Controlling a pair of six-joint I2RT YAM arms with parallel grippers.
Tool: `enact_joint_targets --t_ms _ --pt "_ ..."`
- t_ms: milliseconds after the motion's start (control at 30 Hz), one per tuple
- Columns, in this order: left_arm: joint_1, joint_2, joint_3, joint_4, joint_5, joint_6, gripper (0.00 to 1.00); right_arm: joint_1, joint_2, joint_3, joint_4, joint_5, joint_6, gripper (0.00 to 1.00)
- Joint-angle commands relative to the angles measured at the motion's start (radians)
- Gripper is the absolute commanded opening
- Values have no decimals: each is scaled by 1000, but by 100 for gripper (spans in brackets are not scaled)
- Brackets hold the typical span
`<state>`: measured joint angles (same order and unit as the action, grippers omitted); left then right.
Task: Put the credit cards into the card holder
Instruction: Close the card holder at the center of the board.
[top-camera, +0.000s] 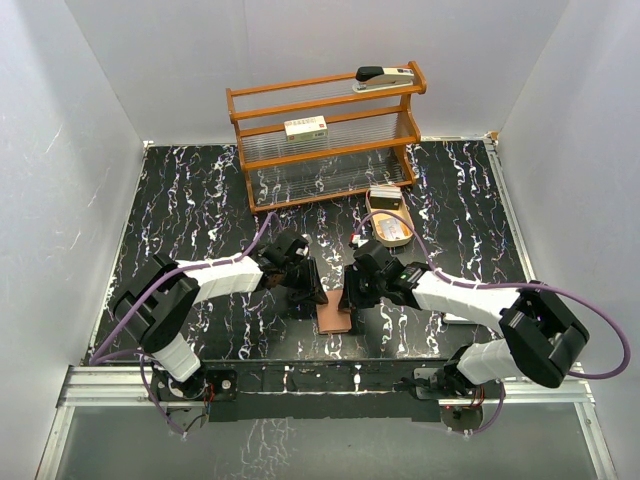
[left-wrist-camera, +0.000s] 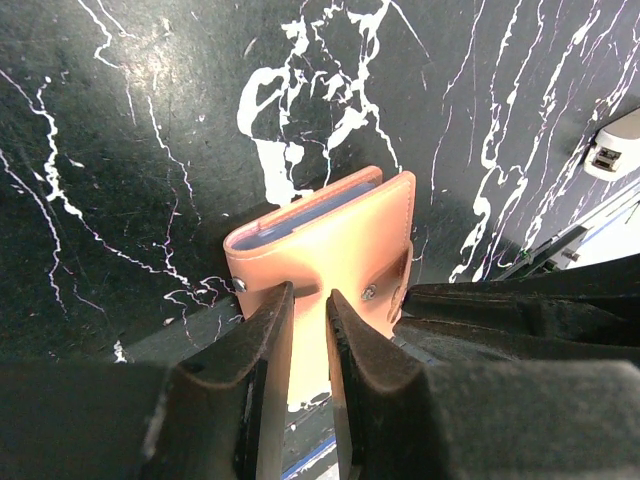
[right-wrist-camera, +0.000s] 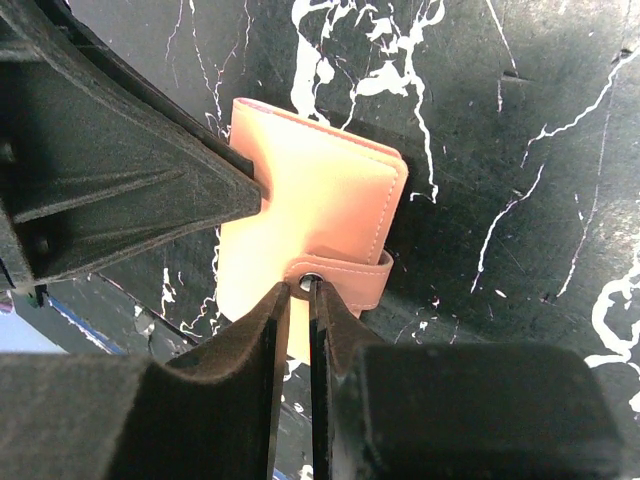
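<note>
The reddish-brown card holder (top-camera: 335, 318) lies folded shut on the black marble table, between my two grippers. In the left wrist view the card holder (left-wrist-camera: 330, 235) shows a thin light blue card edge (left-wrist-camera: 300, 222) inside its far side. My left gripper (left-wrist-camera: 310, 293) is at its left edge, toward the far end, jaws almost together with nothing between them. In the right wrist view the closing tab (right-wrist-camera: 352, 280) wraps over the card holder (right-wrist-camera: 310, 195). My right gripper (right-wrist-camera: 300, 287) has its jaws almost together, tips at the tab's metal snap. No loose cards show on the table.
A wooden shelf rack (top-camera: 325, 130) stands at the back with a stapler (top-camera: 385, 77) on top and a cream box (top-camera: 305, 127) on its middle shelf. An oval wooden tray (top-camera: 372, 203) holding small pale items sits just behind the right gripper (top-camera: 352, 300).
</note>
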<state>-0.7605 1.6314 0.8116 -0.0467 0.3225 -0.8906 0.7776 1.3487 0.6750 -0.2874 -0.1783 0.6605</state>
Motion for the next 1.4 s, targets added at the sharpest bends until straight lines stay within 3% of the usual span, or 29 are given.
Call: enact_joint_targets --t_ms 0,1367 --pt "-16 13 3 -11 9 9 19 -4 9 18 63 7 4 12" --pt "-24 13 -4 -1 -10 -10 19 -4 87 72 40 -99 -41 10"
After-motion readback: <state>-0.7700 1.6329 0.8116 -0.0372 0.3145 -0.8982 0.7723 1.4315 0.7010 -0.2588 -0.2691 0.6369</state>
